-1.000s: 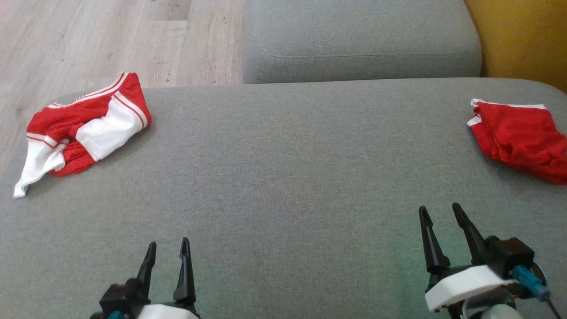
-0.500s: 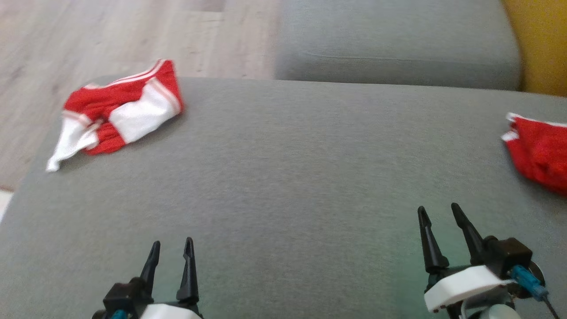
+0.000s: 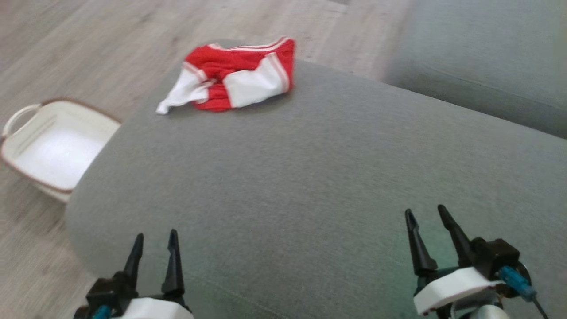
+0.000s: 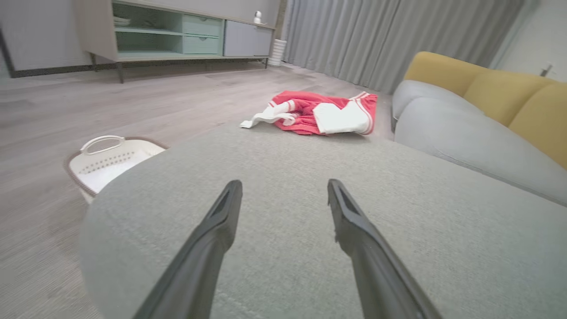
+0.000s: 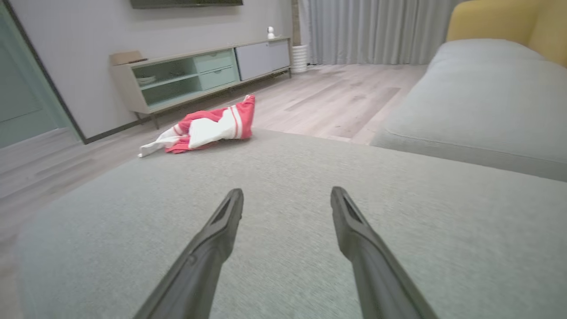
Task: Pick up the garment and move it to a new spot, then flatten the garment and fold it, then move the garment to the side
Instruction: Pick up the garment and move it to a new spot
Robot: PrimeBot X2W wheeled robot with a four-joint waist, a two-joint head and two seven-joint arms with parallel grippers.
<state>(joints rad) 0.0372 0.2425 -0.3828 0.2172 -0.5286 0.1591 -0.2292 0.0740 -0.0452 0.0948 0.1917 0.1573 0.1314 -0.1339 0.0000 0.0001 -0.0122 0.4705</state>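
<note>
A crumpled red and white garment (image 3: 237, 75) lies at the far edge of the grey sofa cushion (image 3: 310, 177); it also appears far ahead as the garment (image 4: 319, 113) in the left wrist view and as the garment (image 5: 208, 126) in the right wrist view. My left gripper (image 3: 154, 239) hovers open over the cushion's near left corner, nothing between its fingers. My right gripper (image 3: 427, 215) stands open at the near right, also empty. Both are well short of the garment. The same open fingers frame bare cushion at the left gripper (image 4: 283, 188) and right gripper (image 5: 287, 195).
A white laundry basket (image 3: 53, 148) with a brown rim sits on the wooden floor left of the cushion, seen too as the basket (image 4: 106, 159). Another grey sofa seat (image 3: 483, 75) lies at the far right. A low cabinet (image 5: 199, 73) stands against the wall.
The whole head view has swung left, so the camera has turned: the basket came into view and the red garment at the right edge left it. Both grippers stay open.
</note>
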